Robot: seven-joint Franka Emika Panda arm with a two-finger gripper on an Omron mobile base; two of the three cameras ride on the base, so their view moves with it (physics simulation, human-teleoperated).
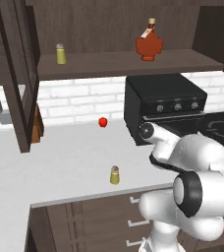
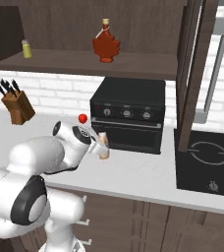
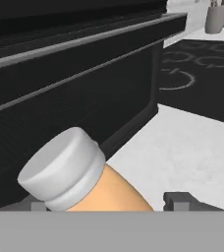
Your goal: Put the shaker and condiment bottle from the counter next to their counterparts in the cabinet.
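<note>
Gripper (image 2: 100,142) closed around bottle (image 2: 103,146), low over counter (image 2: 148,172) in front of black oven (image 2: 128,113). Hand view: white cap (image 3: 62,170) between fingertips (image 3: 180,201). Shaker (image 1: 114,175) upright near counter's front edge. Twin shaker (image 1: 60,54) and maple bottle (image 1: 149,43) on cabinet shelf (image 1: 124,64)

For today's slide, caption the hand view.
Gripper around the bottle beside the black oven.

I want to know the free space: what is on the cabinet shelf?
On the shelf stand a yellow-green shaker and, apart from it, a dark red maple-leaf bottle. The door frame covers its left end.
</note>
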